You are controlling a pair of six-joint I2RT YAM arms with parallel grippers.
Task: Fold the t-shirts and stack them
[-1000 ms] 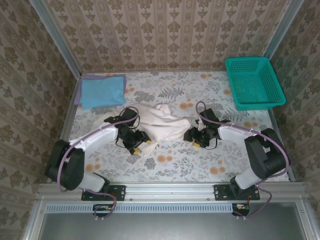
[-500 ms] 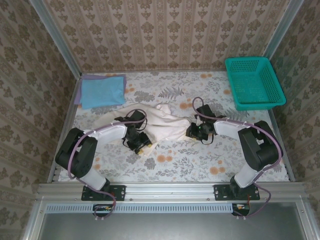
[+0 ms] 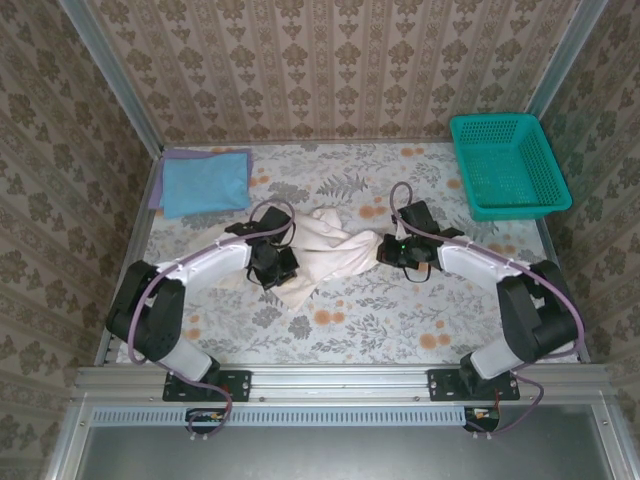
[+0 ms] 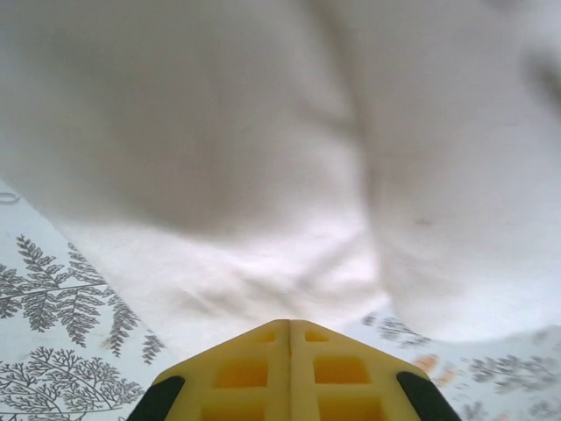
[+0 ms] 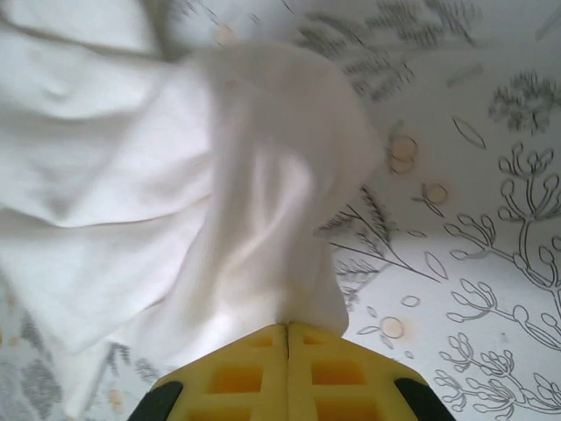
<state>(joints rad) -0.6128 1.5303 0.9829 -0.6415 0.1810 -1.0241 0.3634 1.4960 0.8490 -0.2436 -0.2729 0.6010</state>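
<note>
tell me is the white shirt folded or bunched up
Bunched up: the off-white shirt lies crumpled mid-table, pinched by the right gripper, with no flat folded edges.

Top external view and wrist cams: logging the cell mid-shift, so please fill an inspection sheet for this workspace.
Surface: floral-print table.
Job's things: off-white t-shirt bunched mid-table between the arms; light blue t-shirt folded, far left.
Clutter: teal mesh basket, far right.
Grippers: left pincer shut and empty, right pincer shut on the off-white t-shirt.
Cables: purple cables along both arms.
Surroundings: patterned walls; metal rail at near edge.
</note>
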